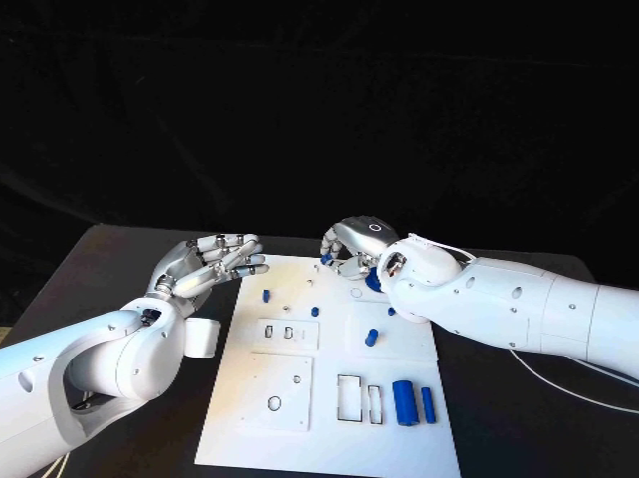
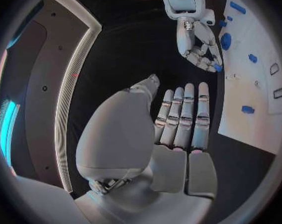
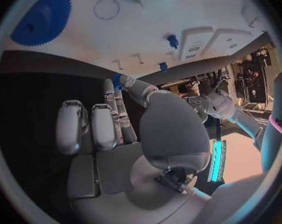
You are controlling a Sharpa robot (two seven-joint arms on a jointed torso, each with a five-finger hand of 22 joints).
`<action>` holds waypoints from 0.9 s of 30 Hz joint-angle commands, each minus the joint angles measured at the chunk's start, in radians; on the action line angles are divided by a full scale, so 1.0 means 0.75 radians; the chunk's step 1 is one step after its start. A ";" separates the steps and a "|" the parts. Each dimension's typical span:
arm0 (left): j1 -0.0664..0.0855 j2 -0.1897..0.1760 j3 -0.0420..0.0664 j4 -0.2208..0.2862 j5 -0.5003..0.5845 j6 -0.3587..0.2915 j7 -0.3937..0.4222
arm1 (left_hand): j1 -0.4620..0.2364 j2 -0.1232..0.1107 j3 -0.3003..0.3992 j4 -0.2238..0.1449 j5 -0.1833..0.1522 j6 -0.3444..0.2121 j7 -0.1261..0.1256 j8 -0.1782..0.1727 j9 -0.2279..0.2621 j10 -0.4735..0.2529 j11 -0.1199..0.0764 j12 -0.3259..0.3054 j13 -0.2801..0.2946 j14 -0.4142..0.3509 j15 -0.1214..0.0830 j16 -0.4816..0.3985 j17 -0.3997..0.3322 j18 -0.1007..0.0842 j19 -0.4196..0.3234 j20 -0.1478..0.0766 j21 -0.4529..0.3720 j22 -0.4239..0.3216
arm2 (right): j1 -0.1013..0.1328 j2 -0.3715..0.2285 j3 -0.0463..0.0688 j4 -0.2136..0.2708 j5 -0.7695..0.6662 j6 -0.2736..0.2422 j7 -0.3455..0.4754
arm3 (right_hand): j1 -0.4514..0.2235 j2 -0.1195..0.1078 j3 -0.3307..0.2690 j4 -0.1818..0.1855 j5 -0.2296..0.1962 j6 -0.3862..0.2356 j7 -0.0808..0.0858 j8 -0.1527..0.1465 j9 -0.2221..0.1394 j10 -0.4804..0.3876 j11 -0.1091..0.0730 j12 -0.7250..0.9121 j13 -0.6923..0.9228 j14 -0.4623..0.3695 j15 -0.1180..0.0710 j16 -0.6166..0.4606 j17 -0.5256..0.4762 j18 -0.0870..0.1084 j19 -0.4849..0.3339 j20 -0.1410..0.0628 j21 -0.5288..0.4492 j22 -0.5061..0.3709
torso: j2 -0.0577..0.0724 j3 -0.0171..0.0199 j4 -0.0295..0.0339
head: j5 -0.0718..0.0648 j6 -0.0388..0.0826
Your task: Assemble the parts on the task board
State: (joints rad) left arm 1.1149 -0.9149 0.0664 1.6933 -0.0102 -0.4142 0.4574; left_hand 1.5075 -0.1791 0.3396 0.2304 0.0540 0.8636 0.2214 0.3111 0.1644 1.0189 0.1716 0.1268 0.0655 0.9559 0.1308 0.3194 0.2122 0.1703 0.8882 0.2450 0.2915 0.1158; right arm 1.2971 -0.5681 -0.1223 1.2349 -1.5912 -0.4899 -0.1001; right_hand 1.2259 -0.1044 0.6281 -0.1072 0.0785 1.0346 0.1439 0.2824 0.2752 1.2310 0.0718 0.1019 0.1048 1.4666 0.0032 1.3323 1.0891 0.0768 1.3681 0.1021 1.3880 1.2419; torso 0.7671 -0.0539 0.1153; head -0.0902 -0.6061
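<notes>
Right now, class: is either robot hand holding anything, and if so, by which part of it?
The right robot hand pinches a small blue part between thumb and fingertip; which part of it is hidden. The left robot hand holds nothing.

Black tabletop [image 1: 133, 261] stands before a black fabric backdrop [image 1: 319, 110], which hangs creased directly behind the tabletop's far edge.

- Left arm [image 1: 91, 363]: glossy white moulded shell with rounded, bulbous segments and small dark screw holes, at the lower left of the frame.
- Right arm [image 1: 549, 309]: the same white casing with dark round holes; a thin white cable [image 1: 578, 390] trails below it.
- Left hand [image 1: 216, 261]: silver metal fingers with pale pads.
- Right hand [image 1: 355, 244]: silver, a small ring marking on its back.
</notes>
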 commanded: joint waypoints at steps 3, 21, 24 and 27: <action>0.002 0.002 0.001 0.006 0.005 0.028 0.005 | -0.010 -0.002 0.004 0.000 -0.005 0.000 0.012 -0.007 -0.002 0.003 0.008 -0.005 -0.001 0.000 0.007 -0.004 0.002 0.017 0.006 0.003 -0.005 -0.001 | -0.003 0.022 0.000 -0.025 0.009 -0.010 -0.012 | -0.009 0.008 0.001 0.004 -0.007 -0.008 -0.001 0.004 0.030 -0.001 0.006 -0.009 0.001 0.031 -0.008 0.006 -0.001 -0.009 0.006 0.002 0.003 -0.001 | 0.000 -0.0008 0.0023 | -0.001 -0.005; 0.003 0.002 0.001 0.009 0.005 0.029 0.004 | -0.011 -0.003 0.005 0.000 -0.005 0.000 0.012 -0.008 -0.002 0.003 0.008 -0.006 -0.001 0.000 0.007 -0.005 0.003 0.017 0.006 0.003 -0.005 -0.002 | -0.020 0.080 -0.001 -0.087 -0.001 0.014 -0.010 | -0.013 0.005 0.000 0.009 -0.010 -0.013 0.000 0.004 0.033 -0.002 0.007 -0.010 0.002 0.030 -0.007 0.006 -0.005 -0.007 0.002 0.003 0.000 -0.007 | 0.002 -0.0037 0.0117 | -0.003 -0.001; 0.003 0.005 0.001 0.009 0.005 0.029 0.003 | -0.011 -0.002 0.006 -0.001 -0.005 0.000 0.012 -0.008 -0.002 0.003 0.008 -0.007 -0.001 0.000 0.007 -0.005 0.003 0.017 0.006 0.003 -0.005 -0.002 | -0.021 0.089 -0.001 -0.098 -0.002 0.017 -0.011 | -0.013 0.005 0.000 0.009 -0.010 -0.013 0.000 0.004 0.033 -0.002 0.007 -0.010 0.002 0.030 -0.007 0.006 -0.005 -0.007 0.002 0.003 0.000 -0.007 | 0.003 -0.0042 0.0114 | -0.005 -0.002; 0.003 0.007 0.001 0.007 0.005 0.029 0.003 | -0.011 -0.002 0.006 -0.001 -0.005 0.000 0.012 -0.008 -0.002 0.003 0.008 -0.007 -0.001 0.000 0.007 -0.005 0.003 0.017 0.006 0.003 -0.005 -0.002 | -0.022 0.098 -0.001 -0.110 -0.002 0.025 -0.011 | -0.016 0.004 0.000 0.012 -0.010 -0.016 0.001 0.004 0.035 -0.003 0.008 -0.011 0.002 0.030 -0.006 0.007 -0.004 -0.007 0.001 0.003 0.000 -0.007 | 0.003 -0.0061 0.0122 | -0.007 -0.004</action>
State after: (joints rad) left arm 1.1155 -0.9128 0.0666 1.6969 -0.0087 -0.4107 0.4553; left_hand 1.5077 -0.1790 0.3396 0.2303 0.0541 0.8636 0.2214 0.3111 0.1636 1.0189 0.1716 0.1268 0.0655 0.9559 0.1308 0.3194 0.2127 0.1703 0.8881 0.2450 0.2915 0.1159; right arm 1.2816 -0.4992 -0.1230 1.1577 -1.5824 -0.4890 -0.1028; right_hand 1.2255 -0.1045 0.6305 -0.1047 0.0716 1.0265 0.1453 0.2799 0.2906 1.2306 0.0721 0.0979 0.1056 1.4665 0.0033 1.3322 1.0866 0.0769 1.3680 0.1021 1.3879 1.2377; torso 0.7689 -0.0567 0.1236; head -0.0935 -0.6072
